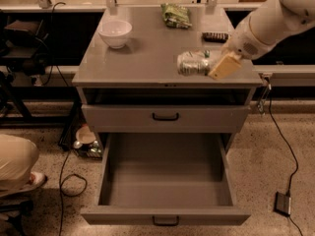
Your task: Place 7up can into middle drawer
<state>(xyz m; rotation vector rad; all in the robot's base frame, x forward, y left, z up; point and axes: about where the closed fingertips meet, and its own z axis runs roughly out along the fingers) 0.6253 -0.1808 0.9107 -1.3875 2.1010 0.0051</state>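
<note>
The 7up can (191,63), silvery-white with green marks, lies on its side in my gripper (212,67) over the front right of the cabinet top (138,58). The gripper comes in from the right on a white arm, and its tan finger (224,66) is against the can's right end. It is shut on the can. The middle drawer (167,181) is pulled wide open below, its grey tray bare, with a black handle (166,221) on its front panel. The can is above and behind that drawer's opening.
A white bowl (115,33) stands at the back left of the top. A green snack bag (175,14) and a dark flat bar (215,36) lie at the back. An upper drawer front (166,116) is shut. Cables and a person's leg (15,163) are on the floor at the left.
</note>
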